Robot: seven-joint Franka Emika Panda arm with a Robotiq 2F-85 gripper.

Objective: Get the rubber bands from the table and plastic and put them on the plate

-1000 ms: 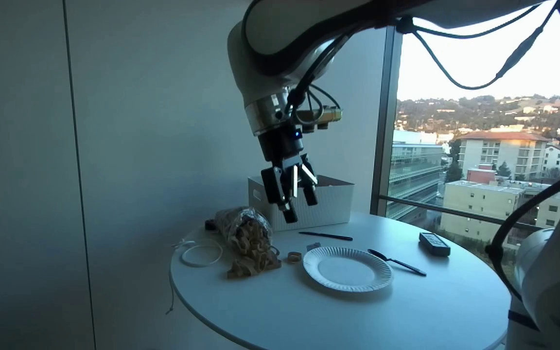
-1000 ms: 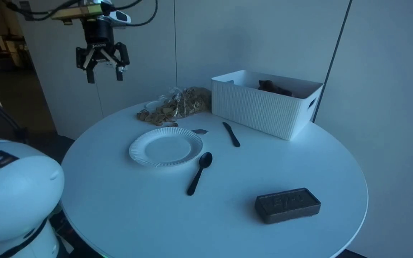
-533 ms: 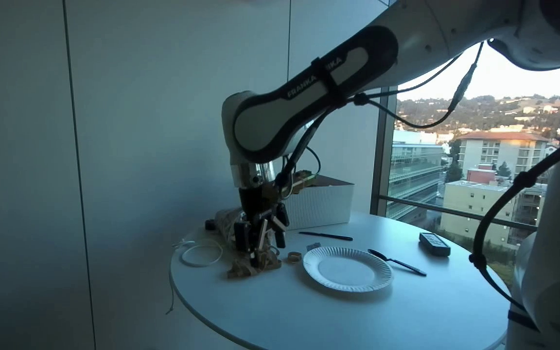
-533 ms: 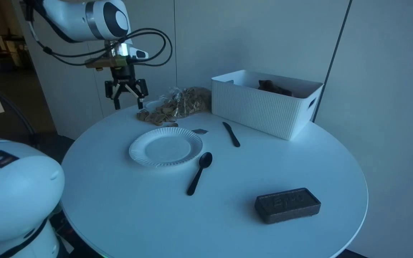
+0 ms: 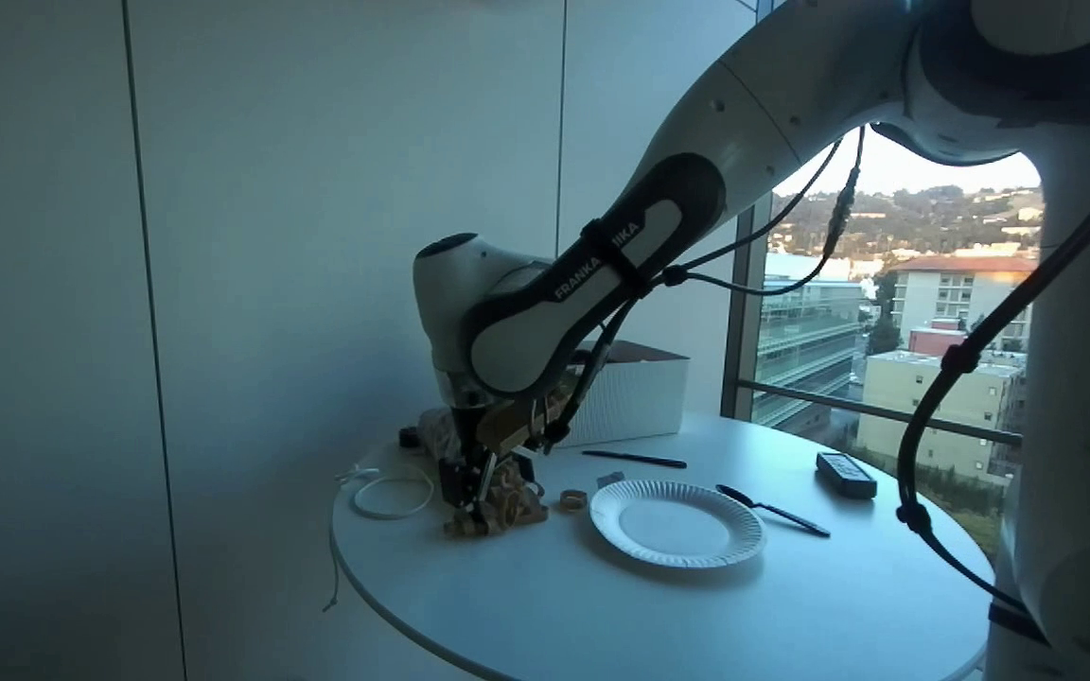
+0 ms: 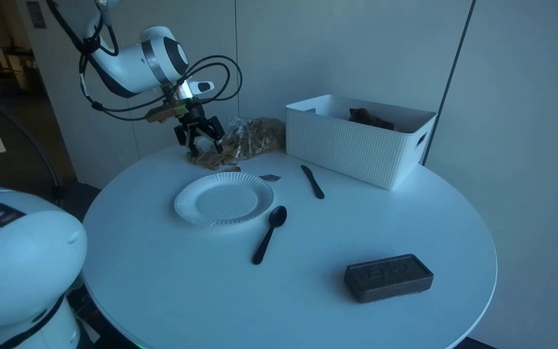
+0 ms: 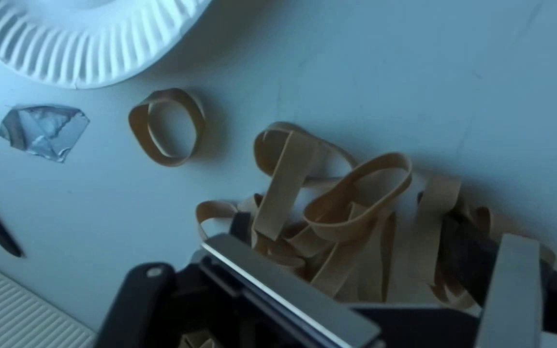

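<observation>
Our jaws stand apart astride the bands [image 7: 351, 232] on the desk [image 5: 791, 605], many lying in the gap between; we judge that closing here comes next, then a lift towards the plate [image 5: 677, 525], just past the lone band [image 7: 142, 130]

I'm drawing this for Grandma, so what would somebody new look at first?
Probably the big robot arm, bent over the table, with its open gripper at a heap of tan rubber bands. Then maybe the white plate near them, and the ribbed white box by the wall.
</observation>
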